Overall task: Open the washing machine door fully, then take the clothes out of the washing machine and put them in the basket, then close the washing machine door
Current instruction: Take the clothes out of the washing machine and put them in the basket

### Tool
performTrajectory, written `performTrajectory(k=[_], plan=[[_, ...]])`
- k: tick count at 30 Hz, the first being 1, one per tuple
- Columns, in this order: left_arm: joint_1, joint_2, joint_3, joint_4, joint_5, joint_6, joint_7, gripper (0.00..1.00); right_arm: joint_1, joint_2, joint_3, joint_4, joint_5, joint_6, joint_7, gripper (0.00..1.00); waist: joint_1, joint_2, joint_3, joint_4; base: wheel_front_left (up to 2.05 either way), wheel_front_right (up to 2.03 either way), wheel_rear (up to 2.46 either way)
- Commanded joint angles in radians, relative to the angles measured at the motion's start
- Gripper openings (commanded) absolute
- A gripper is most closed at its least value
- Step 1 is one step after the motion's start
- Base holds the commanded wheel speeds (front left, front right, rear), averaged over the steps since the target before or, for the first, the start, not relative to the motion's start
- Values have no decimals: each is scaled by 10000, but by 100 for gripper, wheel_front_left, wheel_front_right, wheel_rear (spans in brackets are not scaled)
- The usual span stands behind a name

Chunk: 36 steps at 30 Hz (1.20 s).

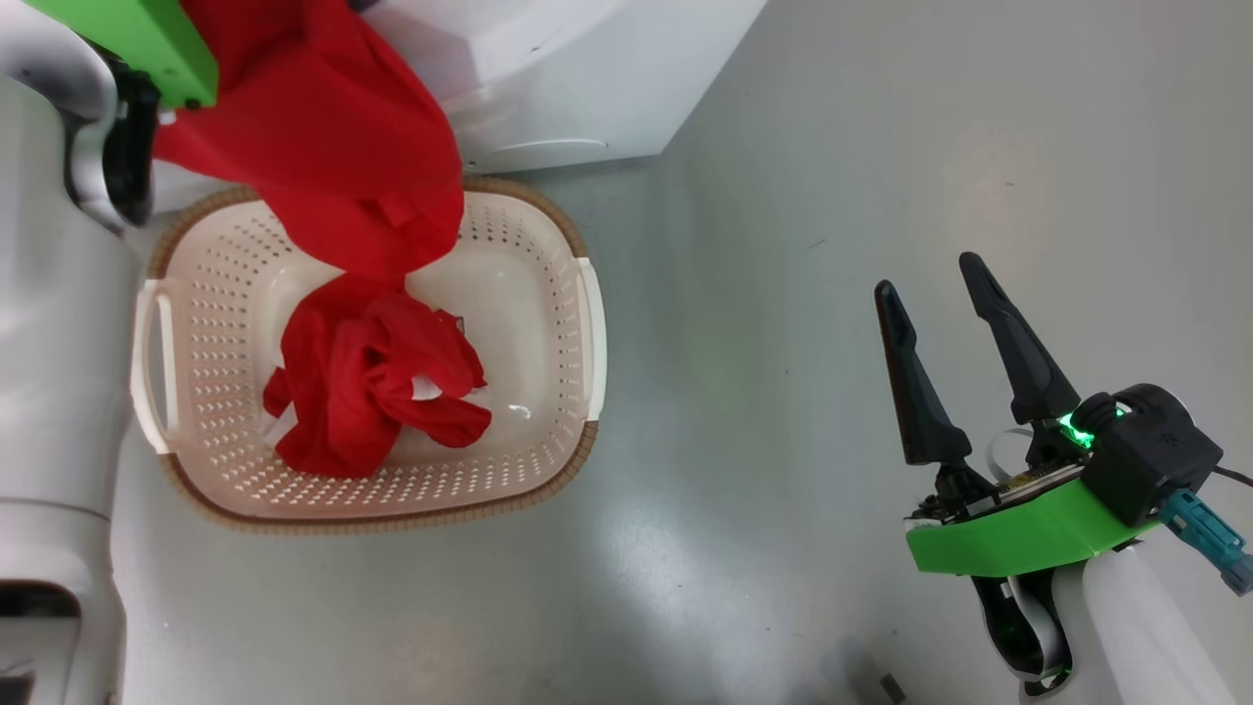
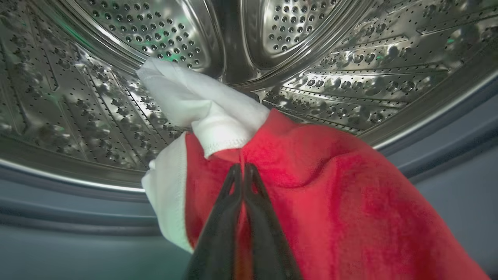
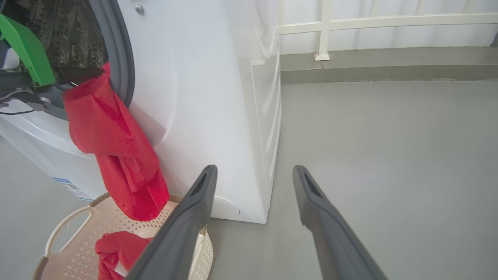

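Drum (image 2: 350, 77) mouth partly blocked by clothes (image 3: 113, 132) draped over gasket (image 3: 122, 58) toward basket (image 1: 548, 255). Basket middle occupied by red heap (image 1: 372, 392). Grey floor (image 1: 881, 147) right of washing machine (image 3: 202, 97) left open.

I see a smooth grey floor (image 1: 783, 245) with soft glare patches. Beyond it, I make out a low grey kerb (image 3: 389, 70) carrying a white railing (image 3: 324, 29).
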<state>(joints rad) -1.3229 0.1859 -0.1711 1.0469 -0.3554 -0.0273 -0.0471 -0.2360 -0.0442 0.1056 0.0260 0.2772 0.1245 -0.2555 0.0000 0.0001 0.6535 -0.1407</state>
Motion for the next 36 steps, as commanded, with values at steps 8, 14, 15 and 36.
performTrajectory(k=[8,14,15,36], plan=[[606,412,-72,-1173,18,-78,-808,0,233,-60,93,-201,-213,62,-63,100,0,-1,-207,227,0,0,0],[1291,398,-175,-2276,27,25,-1120,0,313,-60,22,-215,-266,62,-63,100,0,-1,-319,333,0,0,0],[1451,410,-196,-2518,38,58,-1153,0,324,-60,12,-221,-270,62,-63,100,0,-1,-330,348,0,0,0],[6538,1136,-212,-9989,358,1668,-760,0,368,-60,-212,-327,-224,62,-63,100,0,-1,-455,702,0,0,0]])
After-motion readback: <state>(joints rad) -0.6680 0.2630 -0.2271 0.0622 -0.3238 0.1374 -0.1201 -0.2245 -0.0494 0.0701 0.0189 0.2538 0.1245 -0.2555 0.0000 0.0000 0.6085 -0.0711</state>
